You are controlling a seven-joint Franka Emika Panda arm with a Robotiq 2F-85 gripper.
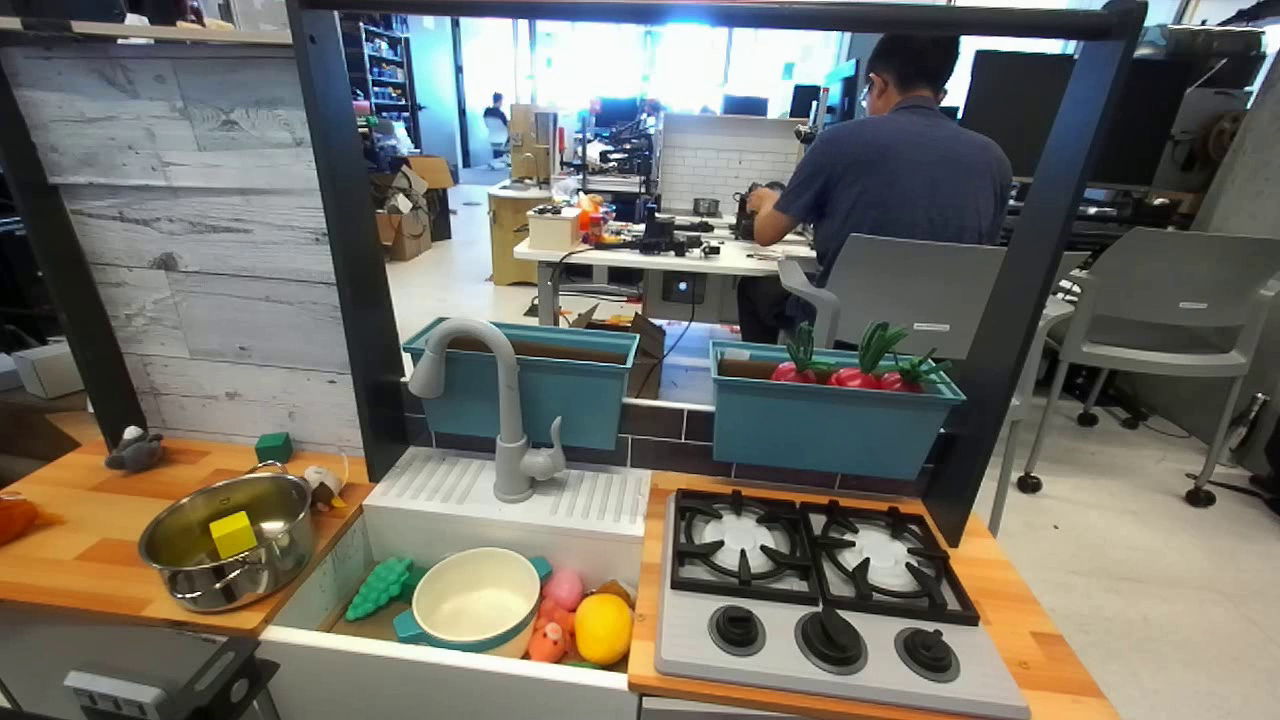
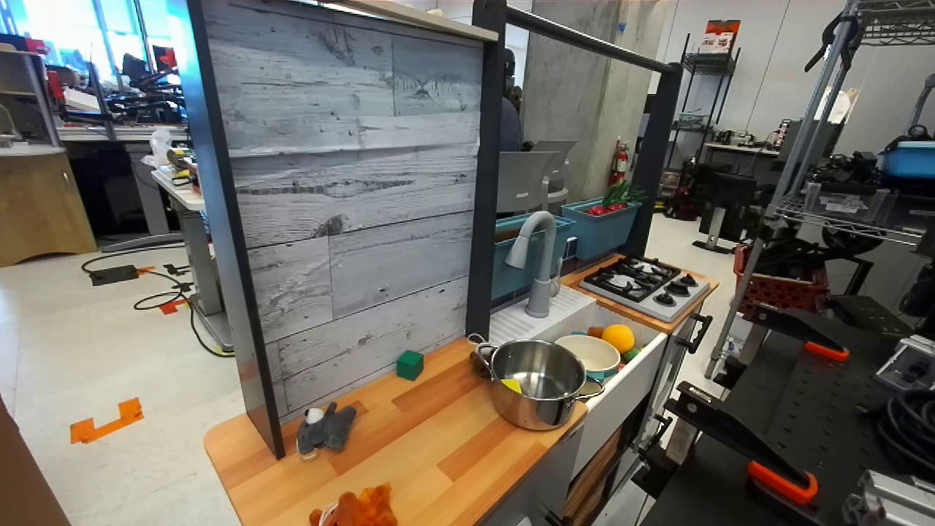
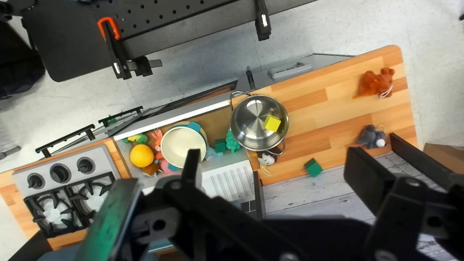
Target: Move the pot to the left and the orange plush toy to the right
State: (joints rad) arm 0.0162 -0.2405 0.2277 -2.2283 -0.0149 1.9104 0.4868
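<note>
From the left in an exterior view, a small orange-red plush toy (image 1: 18, 518) lies partly in sight on the light brown wooden counter (image 1: 85, 545). Well to its right sits the round, shiny silver metal pot (image 1: 264, 578), with a bright yellow cube (image 1: 232, 535) inside, near the white box-shaped sink (image 1: 440, 685). Moving the pot seems to be the first job, not yet begun. Next, the black two-fingered gripper (image 3: 273, 163) should come down, pinch the pot's rim and carry it left, keeping it level. The gripper points down from high up, fingers spread wide, holding nothing; the arm is out of sight
</note>
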